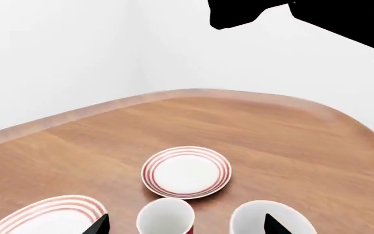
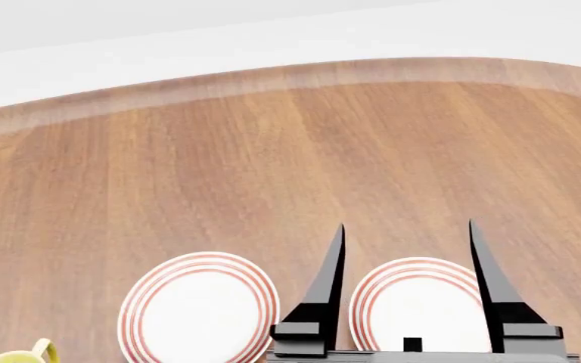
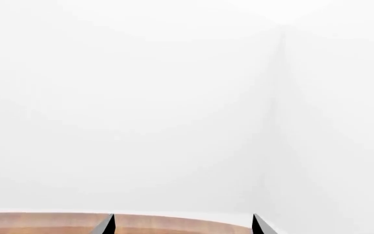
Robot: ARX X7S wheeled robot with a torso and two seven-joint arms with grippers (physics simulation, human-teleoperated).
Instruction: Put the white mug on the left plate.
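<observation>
One hand [image 2: 407,242] raised over right plate [image 2: 419,306], fingers spread

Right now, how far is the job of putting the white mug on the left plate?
Nothing looks done: the left plate is bare, and the white mug stands on the table, off both plates. In hand: the left gripper is open near the mug, and the right gripper is open and holds nothing. Left: grasp the mug, carry it and set it on the plate.
</observation>
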